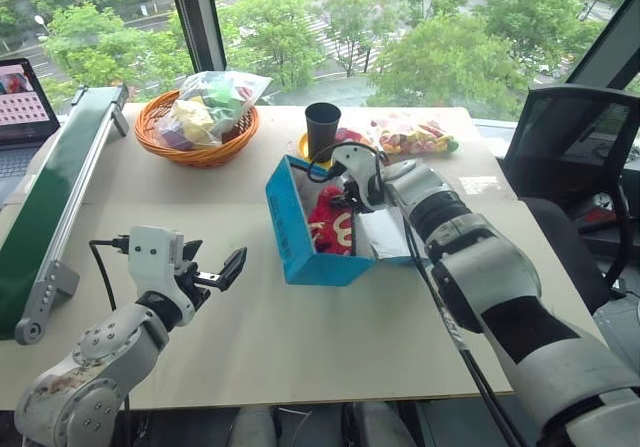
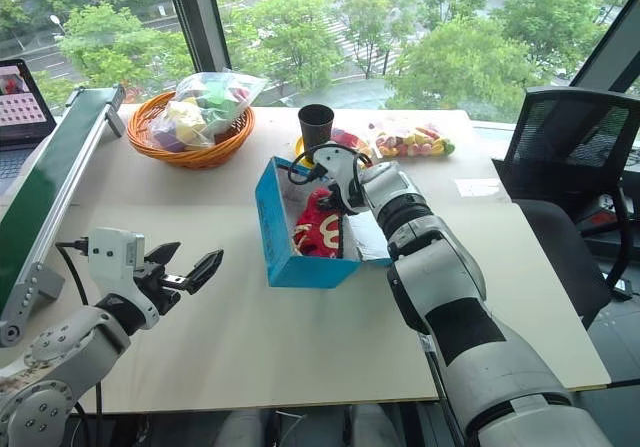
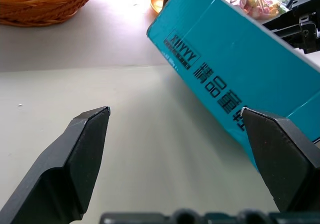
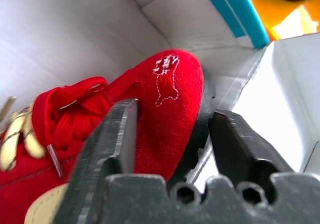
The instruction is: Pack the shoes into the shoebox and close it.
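The turquoise shoebox [image 1: 300, 239] stands open in the middle of the table, its lid [image 1: 381, 233] folded out to the right under my right arm. One red shoe lies inside it. My right gripper [image 4: 175, 111] reaches down into the box, open, with the toe of the red shoe [image 4: 165, 98] between its fingers; one finger lies over the toe, the other stands by the sole. My left gripper [image 1: 215, 259] hovers open and empty over the table left of the box, facing the box's printed side [image 3: 250, 58].
At the back of the table sit a wicker basket [image 1: 197, 132] holding a plastic bag, a black cup [image 1: 322, 127] and a bag of colourful items [image 1: 410, 135]. A green conveyor [image 1: 50, 197] runs along the left edge. An office chair [image 1: 570, 137] stands at the right.
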